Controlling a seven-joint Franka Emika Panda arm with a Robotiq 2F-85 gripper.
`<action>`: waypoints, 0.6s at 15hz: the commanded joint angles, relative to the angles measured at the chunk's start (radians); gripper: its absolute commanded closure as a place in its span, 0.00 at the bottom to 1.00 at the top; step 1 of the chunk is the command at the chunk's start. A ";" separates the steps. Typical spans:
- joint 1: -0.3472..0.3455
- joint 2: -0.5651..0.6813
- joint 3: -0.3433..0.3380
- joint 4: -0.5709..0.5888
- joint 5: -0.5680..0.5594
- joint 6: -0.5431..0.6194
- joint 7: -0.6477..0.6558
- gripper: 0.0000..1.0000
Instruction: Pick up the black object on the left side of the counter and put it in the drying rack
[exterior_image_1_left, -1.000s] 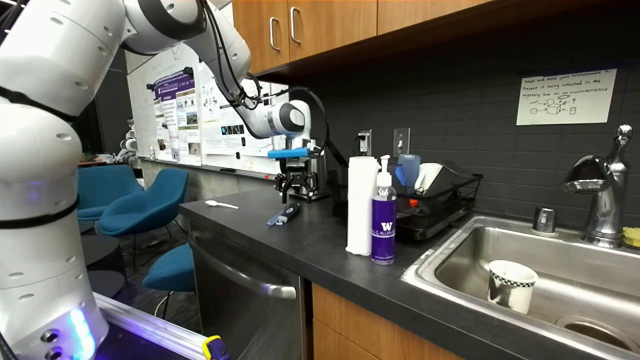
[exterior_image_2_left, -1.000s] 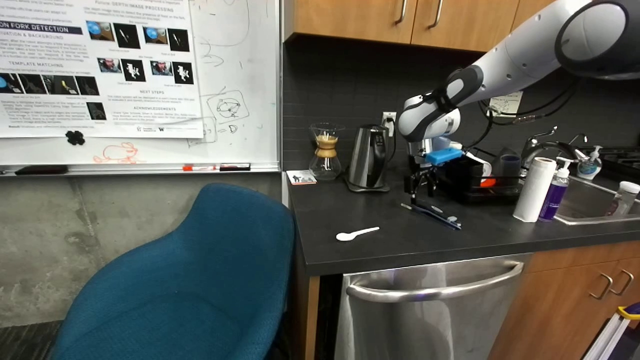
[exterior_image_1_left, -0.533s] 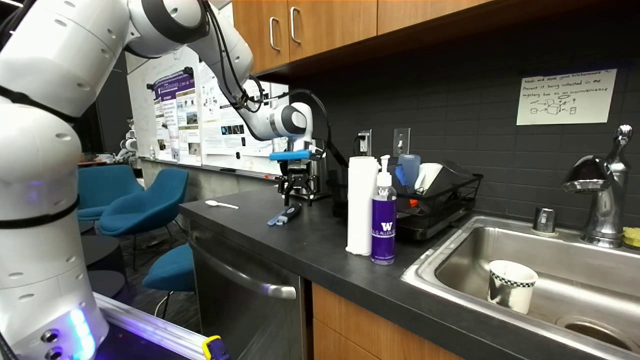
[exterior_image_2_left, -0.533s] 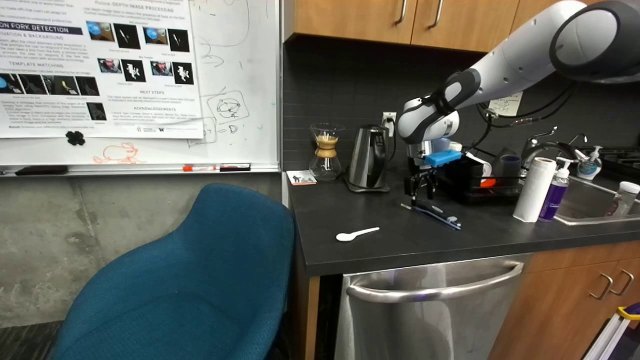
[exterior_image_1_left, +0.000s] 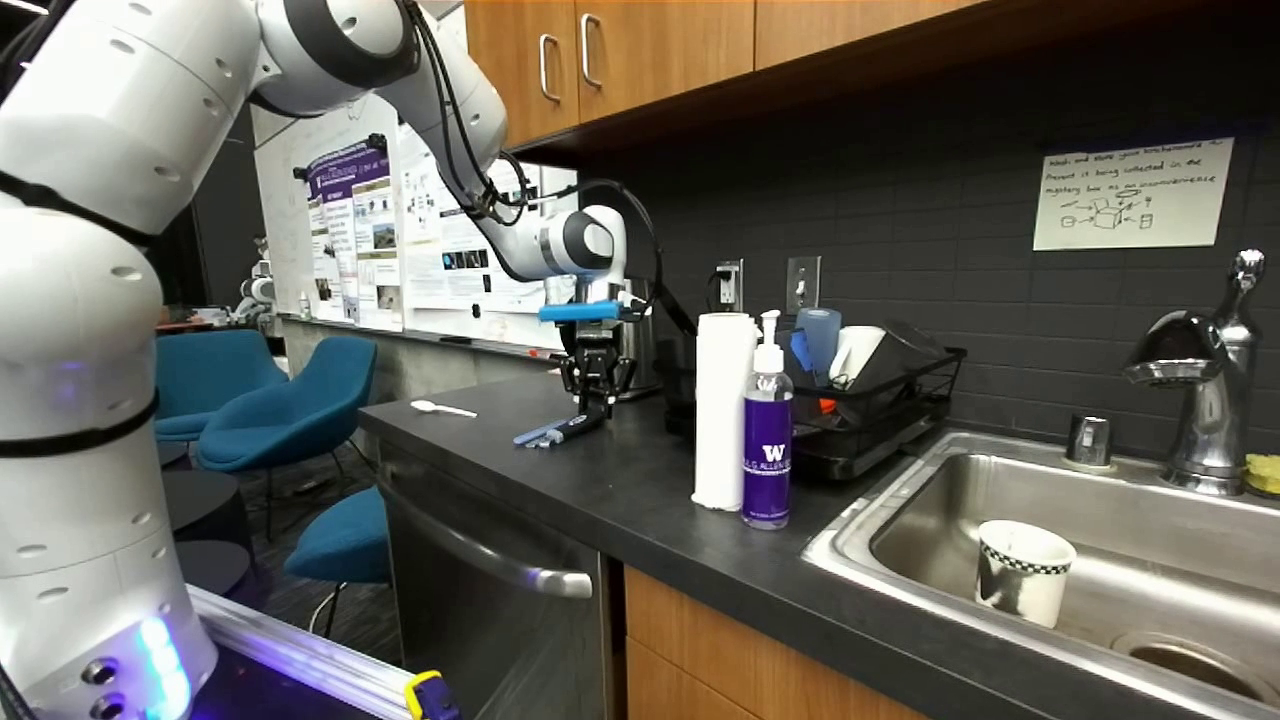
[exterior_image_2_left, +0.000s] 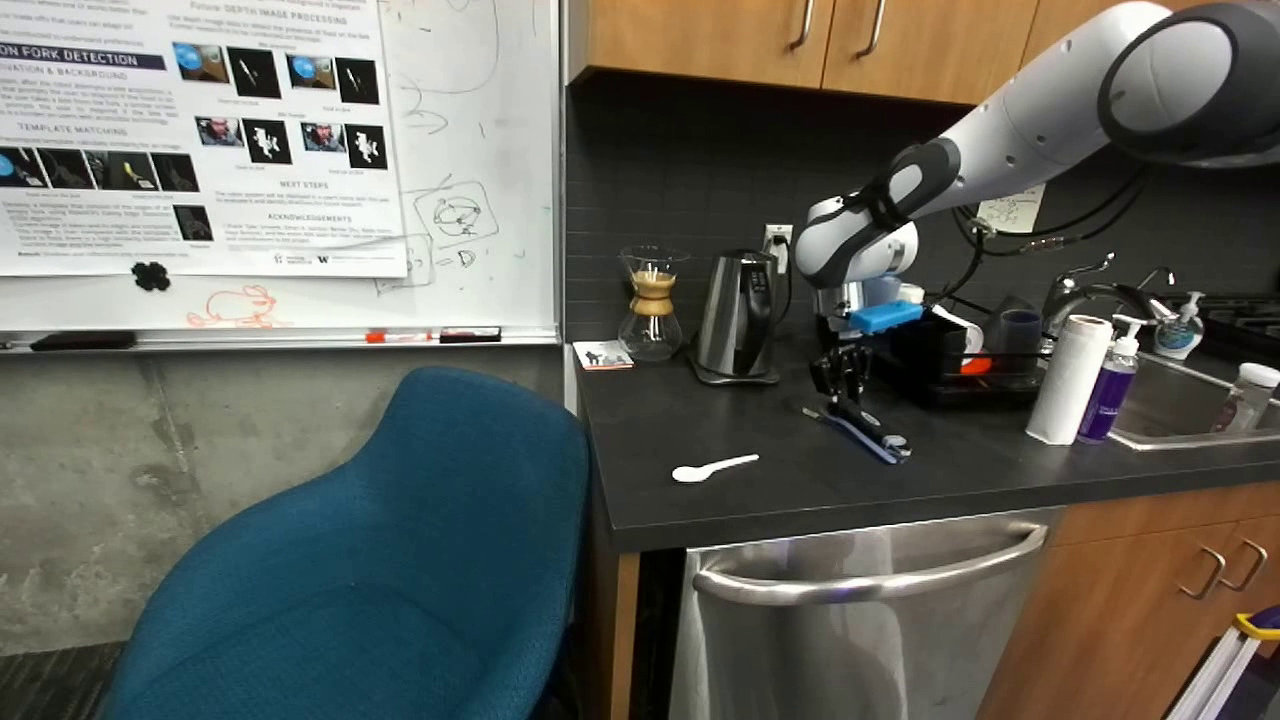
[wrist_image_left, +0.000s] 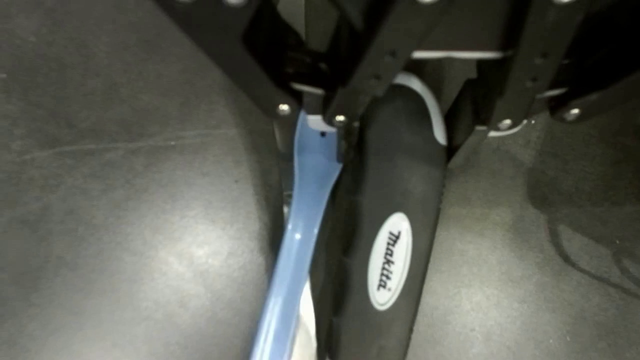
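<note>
The black object (wrist_image_left: 395, 200), a dark handle-shaped tool with a white oval label, lies on the dark grey counter (exterior_image_1_left: 660, 510). My gripper (wrist_image_left: 402, 132) points down over it, shut across its rear end, with one finger (wrist_image_left: 345, 142) on each side. In both exterior views the gripper (exterior_image_1_left: 598, 402) stands low at the object's back end, and the object's front part (exterior_image_2_left: 872, 425) rests on the counter. A thin blue flat item (wrist_image_left: 307, 200) runs alongside, outside the left finger. The black drying rack (exterior_image_1_left: 868, 445) stands further right, holding dishware.
A steel kettle (exterior_image_2_left: 735, 315) and a glass coffee maker (exterior_image_2_left: 652, 320) stand behind the gripper. Between the object and the sink (exterior_image_1_left: 850, 540) are a white paper roll (exterior_image_1_left: 722, 420) and a purple bottle (exterior_image_1_left: 767, 455). A white spoon (exterior_image_2_left: 712, 468) lies near the counter's left end.
The jaws have come together on the black object's rear end. The object and the blue item have turned slightly on the counter. The arm itself has shifted only a little.
</note>
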 joint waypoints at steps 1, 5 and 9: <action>-0.005 -0.047 0.006 -0.022 0.018 -0.008 -0.018 0.82; 0.006 -0.107 0.000 -0.065 -0.010 0.032 -0.024 0.82; 0.003 -0.191 0.003 -0.132 -0.010 0.073 -0.067 0.82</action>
